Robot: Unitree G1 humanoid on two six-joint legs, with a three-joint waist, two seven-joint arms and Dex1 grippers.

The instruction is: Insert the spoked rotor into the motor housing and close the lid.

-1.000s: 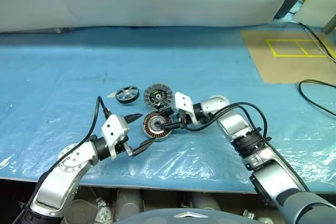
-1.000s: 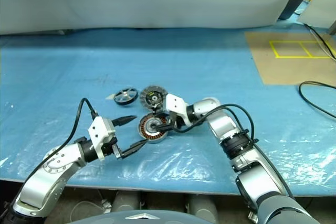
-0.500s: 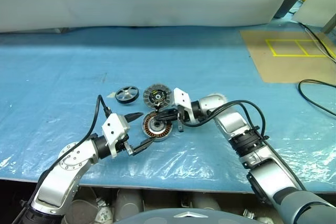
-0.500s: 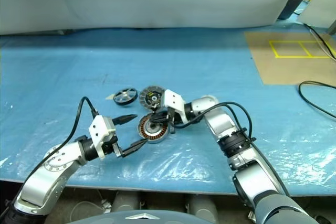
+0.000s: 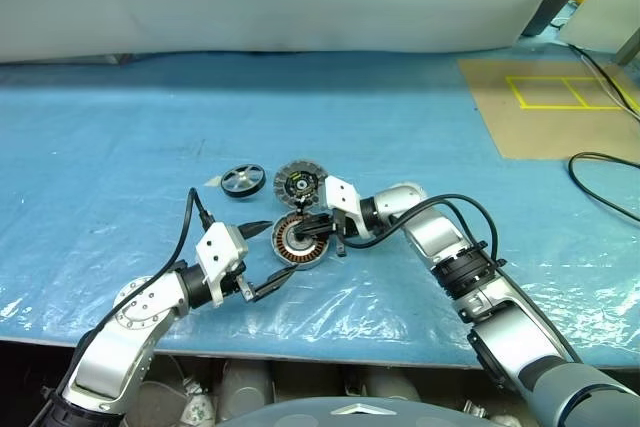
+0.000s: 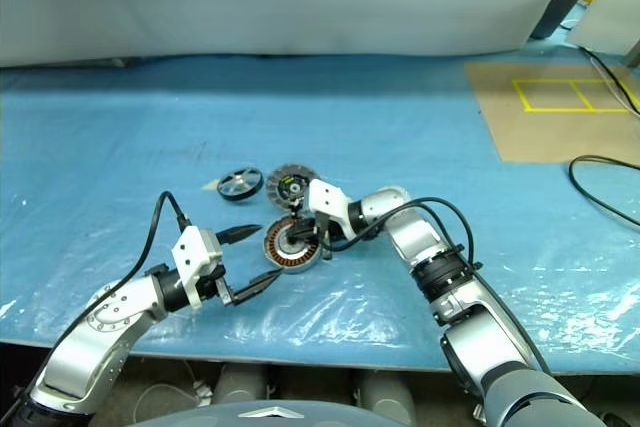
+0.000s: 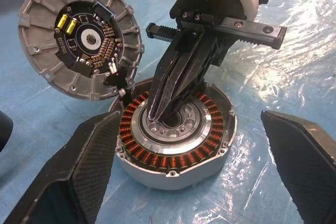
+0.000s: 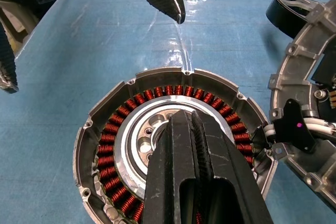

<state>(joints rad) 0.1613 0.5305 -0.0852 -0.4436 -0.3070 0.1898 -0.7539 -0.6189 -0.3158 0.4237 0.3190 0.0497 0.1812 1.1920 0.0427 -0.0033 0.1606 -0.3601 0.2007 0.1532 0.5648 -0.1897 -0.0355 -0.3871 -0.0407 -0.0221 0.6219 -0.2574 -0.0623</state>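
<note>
You are looking at a job that is barely starting. The motor housing (image 7: 176,140) is sitting open on the blue sheet (image 5: 420,127), its copper windings and pale centre bare, with nothing seated in it. The spoked rotor (image 5: 243,181) is lying flat on the sheet a little beyond the housing and toward the robot's left, well apart from both grippers and untouched. The lid (image 7: 80,38) is lying just beyond the housing, its rim touching or nearly touching the housing's edge, with the ribbed face and black centre turned up; a short wire seems to be joining the two, though you cannot be sure of that.

Your right gripper (image 7: 157,115) is reaching over the housing from the right with its fingers pressed together and nothing between them, the tips resting in or just above the housing's central bore; whether they are actually touching the metal is hard to tell. Your left gripper (image 5: 266,256) is hovering on the near left side of the housing with its fingers spread wide, bracketing the housing without gripping it.

So both steps are remaining, by my reading: the rotor is waiting to be picked up and dropped into the housing, and the lid is waiting to be turned over onto it. The right gripper seems to be steadying or probing the housing, not carrying a part.
</note>
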